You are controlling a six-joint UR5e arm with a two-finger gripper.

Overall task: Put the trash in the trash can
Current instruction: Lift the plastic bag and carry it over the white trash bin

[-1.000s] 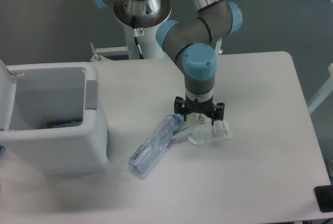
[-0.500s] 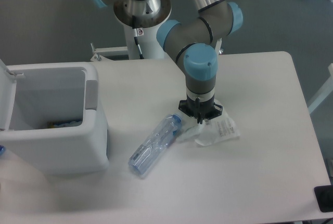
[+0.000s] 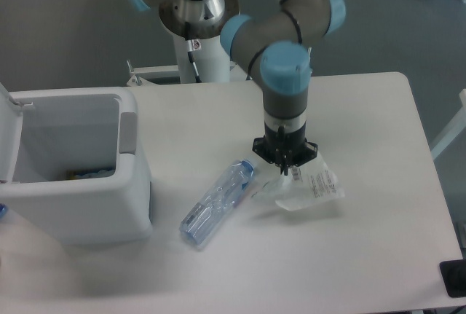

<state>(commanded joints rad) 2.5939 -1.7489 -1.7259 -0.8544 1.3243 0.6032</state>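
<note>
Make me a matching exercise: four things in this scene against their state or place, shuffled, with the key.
Things:
1. water bottle
2. wrapper
3. trash can
4. tool

States:
A. lid open, at the table's left edge
B. shut on the clear plastic
C. lying on its side on the table
D. pinched from above, to the right of the bottle

Pairs: 1-C, 2-D, 3-A, 4-B

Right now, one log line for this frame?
gripper: shut on wrapper | bottle: lying on table | trash can: lid open
</note>
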